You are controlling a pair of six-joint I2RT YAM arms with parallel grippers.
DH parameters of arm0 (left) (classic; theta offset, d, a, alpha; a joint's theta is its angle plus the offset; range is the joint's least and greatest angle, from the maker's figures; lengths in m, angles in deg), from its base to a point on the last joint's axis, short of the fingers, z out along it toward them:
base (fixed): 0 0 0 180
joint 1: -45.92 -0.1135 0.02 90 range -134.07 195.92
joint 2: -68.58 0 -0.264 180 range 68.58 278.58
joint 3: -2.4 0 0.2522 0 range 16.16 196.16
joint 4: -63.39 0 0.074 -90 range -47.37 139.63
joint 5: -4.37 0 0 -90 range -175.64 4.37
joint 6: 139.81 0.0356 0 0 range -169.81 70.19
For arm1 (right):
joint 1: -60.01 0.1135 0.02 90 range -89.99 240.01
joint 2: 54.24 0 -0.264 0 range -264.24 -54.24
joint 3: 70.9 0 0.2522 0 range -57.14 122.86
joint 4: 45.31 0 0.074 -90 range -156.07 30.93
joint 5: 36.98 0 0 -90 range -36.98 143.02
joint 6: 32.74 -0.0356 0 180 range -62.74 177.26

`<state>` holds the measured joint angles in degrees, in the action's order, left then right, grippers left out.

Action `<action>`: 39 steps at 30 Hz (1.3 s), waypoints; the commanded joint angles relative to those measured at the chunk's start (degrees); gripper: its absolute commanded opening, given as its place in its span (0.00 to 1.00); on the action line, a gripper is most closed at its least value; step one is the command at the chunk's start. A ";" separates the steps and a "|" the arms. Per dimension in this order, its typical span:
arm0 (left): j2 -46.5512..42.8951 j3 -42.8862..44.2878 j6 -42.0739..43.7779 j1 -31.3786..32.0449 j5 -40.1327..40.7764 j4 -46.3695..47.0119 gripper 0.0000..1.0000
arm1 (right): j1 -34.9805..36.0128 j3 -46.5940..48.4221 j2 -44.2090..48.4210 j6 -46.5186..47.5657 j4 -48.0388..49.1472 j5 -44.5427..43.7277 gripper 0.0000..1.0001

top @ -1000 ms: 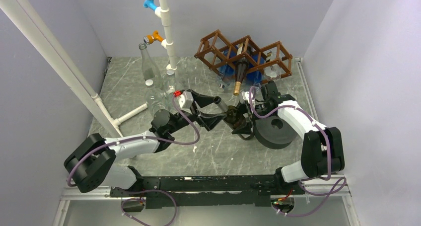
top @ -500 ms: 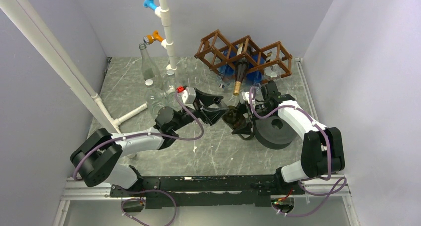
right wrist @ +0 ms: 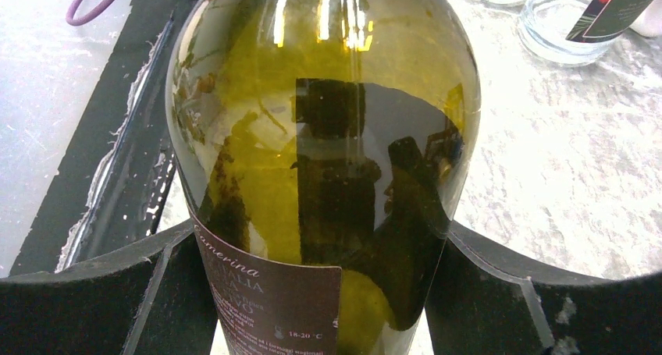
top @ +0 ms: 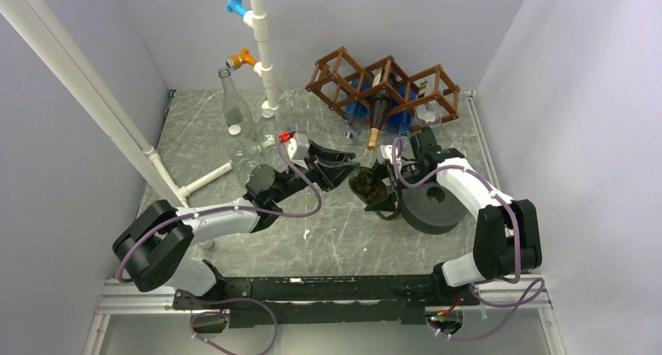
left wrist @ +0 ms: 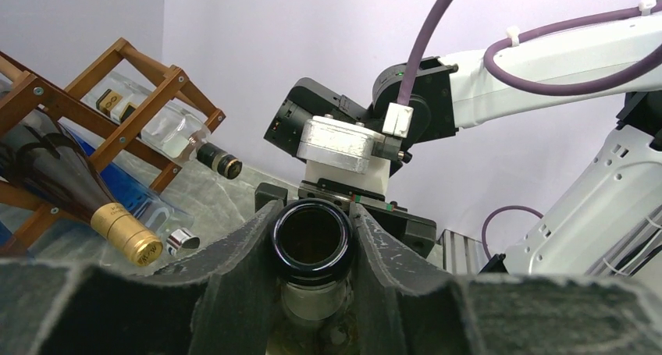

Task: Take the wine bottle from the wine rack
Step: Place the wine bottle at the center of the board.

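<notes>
The wine bottle (top: 365,185) is olive-green glass with a dark label. It is held clear of the wine rack (top: 382,86), above the table in front of it, neck pointing left. My right gripper (top: 384,189) is shut on its wide body (right wrist: 328,136), a finger on each side by the label. My left gripper (top: 348,171) is closing on the neck just under the open mouth (left wrist: 311,240), both fingers (left wrist: 242,269) touching the glass. The brown lattice rack (left wrist: 117,90) stands at the back.
A dark bottle with a gold cap (top: 376,125) and a clear bottle (left wrist: 160,129) lie in the rack over a blue piece (top: 403,118). Clear glass bottles (top: 233,109) stand at left by a white pipe frame (top: 261,43). A black round block (top: 431,207) sits under the right arm.
My left gripper has closed most of the way on the bottle's neck. The right gripper and the bottle have stayed where they were.
</notes>
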<state>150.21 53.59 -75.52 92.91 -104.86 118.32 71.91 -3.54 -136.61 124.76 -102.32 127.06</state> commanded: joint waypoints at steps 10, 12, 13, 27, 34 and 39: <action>0.31 3.54 -1.33 0.23 -3.58 -1.17 0.04 | -0.30 0.29 2.08 0.29 2.32 5.71 0.05; 0.09 3.78 -1.12 0.30 -4.01 -1.84 0.00 | -0.30 0.07 2.11 -0.21 2.77 5.56 0.10; -0.08 3.87 -0.99 0.26 -4.14 -2.27 0.00 | -0.30 -0.09 2.13 -0.57 3.15 5.40 0.13; -6.17 6.19 5.90 0.26 -0.95 -13.00 0.00 | -0.30 -1.30 2.17 -4.38 7.12 4.37 0.59; -8.28 7.27 8.63 0.28 1.13 -16.10 0.00 | -0.30 -1.23 2.32 -4.82 7.21 4.69 0.78; -9.97 7.74 9.77 0.26 2.14 -17.66 0.00 | -0.30 -1.13 2.74 -5.40 7.38 5.19 0.89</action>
<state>143.84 58.05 -68.27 93.12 -104.77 97.94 71.93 -5.13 -136.52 120.24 -96.24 128.15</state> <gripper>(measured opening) 0.384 0.867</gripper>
